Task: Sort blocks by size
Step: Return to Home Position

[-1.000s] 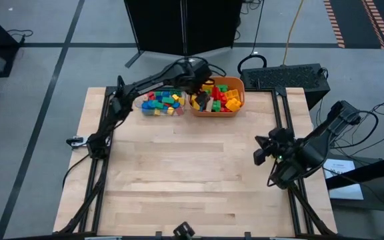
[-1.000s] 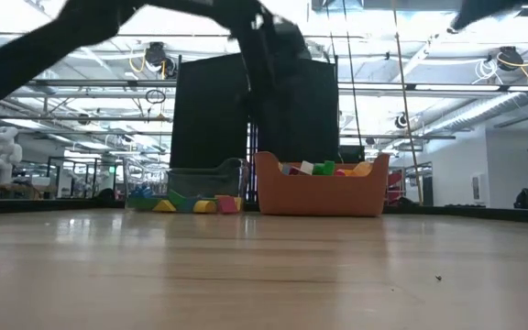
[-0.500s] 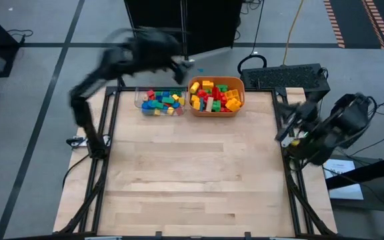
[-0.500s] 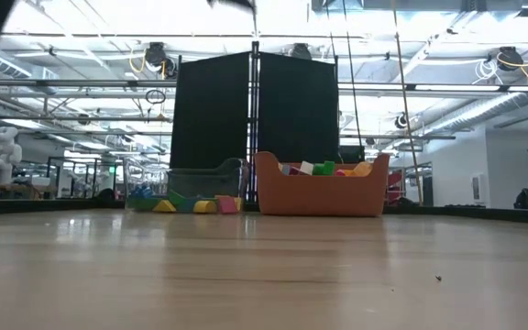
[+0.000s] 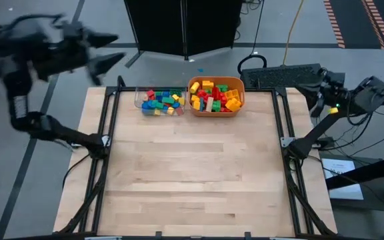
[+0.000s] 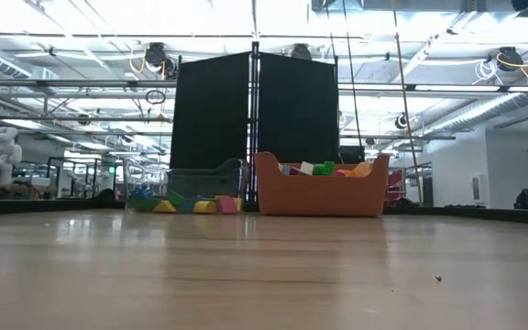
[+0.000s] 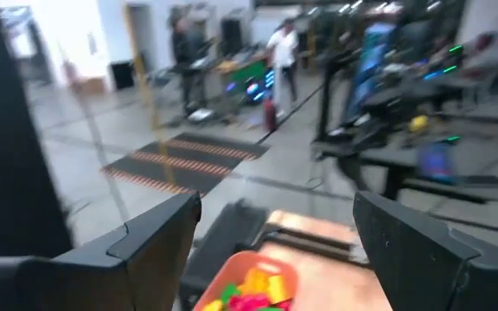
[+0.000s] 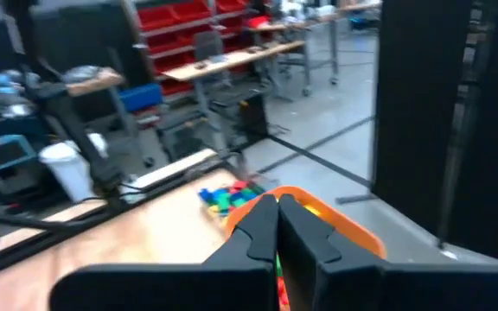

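- Left gripper (image 7: 277,212): fingers spread, empty; raised beyond the far left corner of the table (image 5: 192,173); right gripper (image 8: 277,207): fingers pressed together, holding nothing; off the right edge.
- Blocks (image 5: 212,99): all inside orange tub (image 5: 243,90) and clear tray (image 5: 139,100), ahead of and below both grippers; none loose; sorting judged complete.
- Wood surface bare; ample clearance on all sides.

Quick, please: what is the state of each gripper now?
Left gripper: open, empty, beyond the table's far left corner.
Right gripper: shut, holding nothing, off the table's right side.
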{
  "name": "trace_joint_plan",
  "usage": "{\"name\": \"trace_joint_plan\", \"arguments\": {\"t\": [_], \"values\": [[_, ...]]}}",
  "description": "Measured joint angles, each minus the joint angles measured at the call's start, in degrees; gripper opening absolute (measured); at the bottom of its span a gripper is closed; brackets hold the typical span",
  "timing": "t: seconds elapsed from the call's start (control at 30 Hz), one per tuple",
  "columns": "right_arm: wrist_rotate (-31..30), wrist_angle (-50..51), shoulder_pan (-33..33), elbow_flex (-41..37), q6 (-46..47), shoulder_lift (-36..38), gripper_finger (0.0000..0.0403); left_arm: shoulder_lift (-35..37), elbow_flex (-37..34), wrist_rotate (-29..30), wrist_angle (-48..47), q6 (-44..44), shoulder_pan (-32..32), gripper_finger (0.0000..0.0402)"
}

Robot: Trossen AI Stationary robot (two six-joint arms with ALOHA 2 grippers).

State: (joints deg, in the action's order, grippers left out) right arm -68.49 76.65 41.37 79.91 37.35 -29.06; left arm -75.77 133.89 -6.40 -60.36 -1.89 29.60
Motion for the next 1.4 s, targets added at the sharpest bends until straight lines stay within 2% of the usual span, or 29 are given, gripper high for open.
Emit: {"name": "trace_joint_plan", "arguments": {"t": [0.13,0.23,0.3,0.47,0.53,0.6,0.73,0.8,0.87,0.97,1.03,1.1,1.17,1.4], "values": [[4.17,-16.51,-0.01,-11.69,-10.43,6.32,0.0,8.41,-6.88,-4.39,1.29,0.22,-1.1,0.0316],[9.27,-32.09,0.0,-23.24,-15.92,10.72,0.0,16.44,-18.2,-7.18,6.92,1.96,-3.11,0.0316],[14.17,-46.09,0.0,-31.03,-20.68,13.43,0.0,22.33,-29.01,-8.48,13.13,3.08,-4.57,0.0316],[28.04,-82.96,0.0,-47.17,-37.28,15.81,0.0,38.07,-60.06,-8.59,37.28,8.33,-7.38,0.0316],[32.12,-90.89,0.0,-50.14,-44.38,15.95,0.0,43.9,-71.22,-8.11,46.28,12.74,-7.74,0.0316],[32.55,-92.06,0.0,-51.0,-47.3,16.26,0.0002,49.01,-80.43,-4.0,52.6,19.69,-7.78,0.0316],[26.5,-88.46,0.0,-50.83,-47.74,19.56,0.0005,58.17,-92.87,10.05,53.07,34.16,-7.74,0.0316],[25.54,-82.64,0.0,-49.83,-47.66,23.64,0.0005,62.17,-97.52,11.11,55.29,35.06,-7.76,0.0316],[25.43,-76.7,0.0,-48.57,-45.58,28.48,0.0005,65.56,-101.16,7.9,59.81,31.5,-7.75,0.0316],[26.8,-70.25,-0.11,-46.11,-44.18,28.3,0.0006,69.62,-104.23,-0.36,67.72,27.1,-7.76,0.0316],[30.82,-64.9,-0.19,-44.39,-41.33,27.8,0.0006,71.82,-105.11,-4.73,67.97,25.72,-7.78,0.0316],[29.36,-61.12,-0.04,-44.49,-37.39,28.0,0.0006,73.69,-106.12,-8.06,65.36,25.27,-7.83,0.0316],[30.17,-60.22,-0.24,-45.62,-34.93,28.42,0.0006,75.5,-107.01,-8.65,62.44,25.51,-7.85,0.0316],[30.42,-63.17,-0.39,-52.52,-29.63,28.79,0.0006,75.62,-113.87,-8.54,63.87,26.82,-7.98,0.0316]]}}
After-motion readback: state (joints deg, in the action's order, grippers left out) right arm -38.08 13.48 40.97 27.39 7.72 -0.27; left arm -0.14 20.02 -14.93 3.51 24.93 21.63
